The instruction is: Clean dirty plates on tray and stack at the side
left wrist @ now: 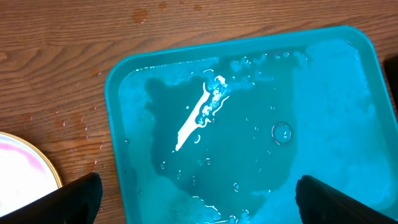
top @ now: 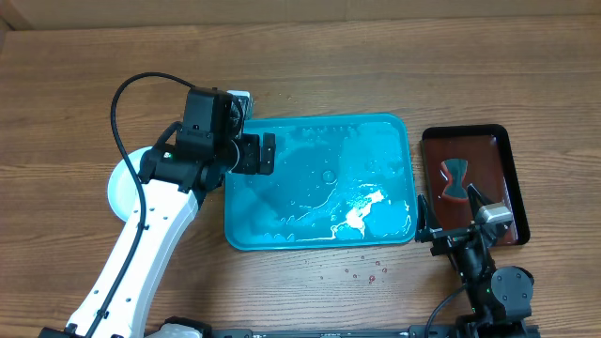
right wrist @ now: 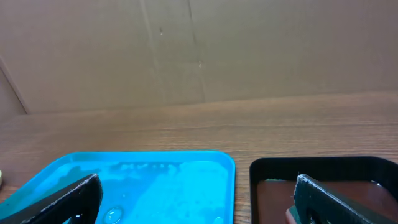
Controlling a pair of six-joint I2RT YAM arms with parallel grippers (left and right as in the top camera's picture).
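With my left gripper (top: 260, 153) and right gripper (top: 449, 214) both spread empty, a careless left-arm swing could clip the plates (top: 116, 188) beside the wet turquoise tray (top: 282, 202).

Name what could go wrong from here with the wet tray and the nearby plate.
1. Water pools in the tray; the open left gripper hanging over its edge could slosh it onto the table.
2. The plate beside the tray shows a pink smear, so it may not be fully clean.
3. Droplets on the table could spread.
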